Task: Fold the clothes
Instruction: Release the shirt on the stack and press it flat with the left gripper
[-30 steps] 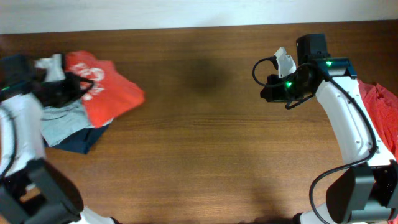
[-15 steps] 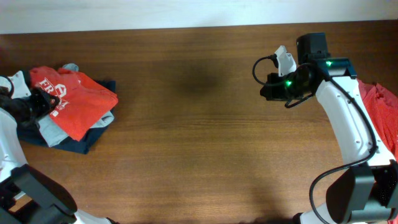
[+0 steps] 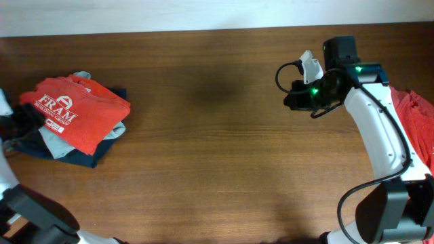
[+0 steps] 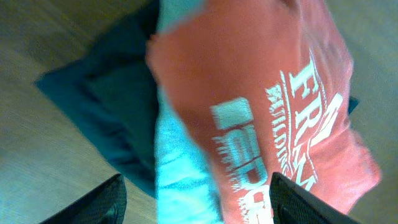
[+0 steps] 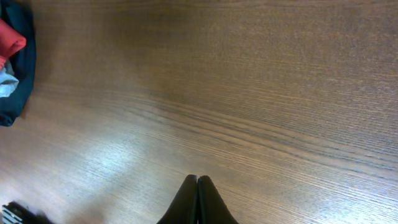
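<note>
Folded stack sits at far left of the table (image 3: 224,176): orange-red T-shirt (image 3: 80,112) with white lettering on top, pale grey-blue garment (image 3: 55,141) under it, dark navy garment (image 3: 95,150) at the bottom, its edges poking out on the right and front. The top shirt looks folded, but it lies skewed on the stack and not squared to the layers below. Judging from that, three pieces are done or nearly done. A crumpled red heap (image 3: 420,122) at the far right table edge, partly behind the right arm, looks unfolded, so at least that is left; how many garments are in it, cannot tell. The middle of the table is bare wood. The left gripper (image 4: 198,182) is right over the stack: in the wrist view its two dark fingers (image 4: 106,202) stand wide apart at the frame bottom, with the shirt's print and the grey-blue strip showing between them and no fabric pinched, so it reads as released, hovering well above the pile, though the view is blurred. In the overhead view that arm is only a dark shape at the left frame edge, just beside the stack. The right gripper (image 5: 197,183) is clenched, fingers pressed together, holding nothing. It hangs over bare wood right of centre, well apart from the stack, with the red heap nearer to it, behind its arm. Likely next: the right arm fetches from the heap.
</note>
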`<state>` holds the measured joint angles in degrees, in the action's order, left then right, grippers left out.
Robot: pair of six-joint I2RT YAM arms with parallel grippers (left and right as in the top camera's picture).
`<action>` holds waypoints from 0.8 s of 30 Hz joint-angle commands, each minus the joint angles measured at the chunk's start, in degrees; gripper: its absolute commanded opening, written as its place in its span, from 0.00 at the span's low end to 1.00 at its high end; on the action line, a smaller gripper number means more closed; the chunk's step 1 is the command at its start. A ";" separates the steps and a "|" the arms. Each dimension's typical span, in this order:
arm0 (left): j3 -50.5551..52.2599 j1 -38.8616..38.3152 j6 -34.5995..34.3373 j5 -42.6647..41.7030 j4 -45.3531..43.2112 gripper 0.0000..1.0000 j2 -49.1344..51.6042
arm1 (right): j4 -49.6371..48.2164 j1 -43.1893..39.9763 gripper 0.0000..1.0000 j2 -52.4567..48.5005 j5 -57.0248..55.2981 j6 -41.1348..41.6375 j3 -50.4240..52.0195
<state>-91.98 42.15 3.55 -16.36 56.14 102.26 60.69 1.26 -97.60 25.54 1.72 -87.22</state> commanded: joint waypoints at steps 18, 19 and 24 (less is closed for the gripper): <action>-7.15 -3.85 1.66 0.63 -1.79 0.01 15.37 | 0.26 0.22 0.04 0.17 -0.02 3.30 -0.24; -7.15 -3.15 1.66 1.55 -2.14 0.01 16.68 | 0.26 0.22 0.04 0.17 0.24 3.30 -0.24; -7.15 -1.14 1.66 0.98 -2.64 0.01 21.03 | 0.24 0.22 0.04 0.17 1.03 4.35 -0.24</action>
<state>-99.61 39.86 5.98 -17.98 53.41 121.12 60.90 1.26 -97.60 25.78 4.71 -87.20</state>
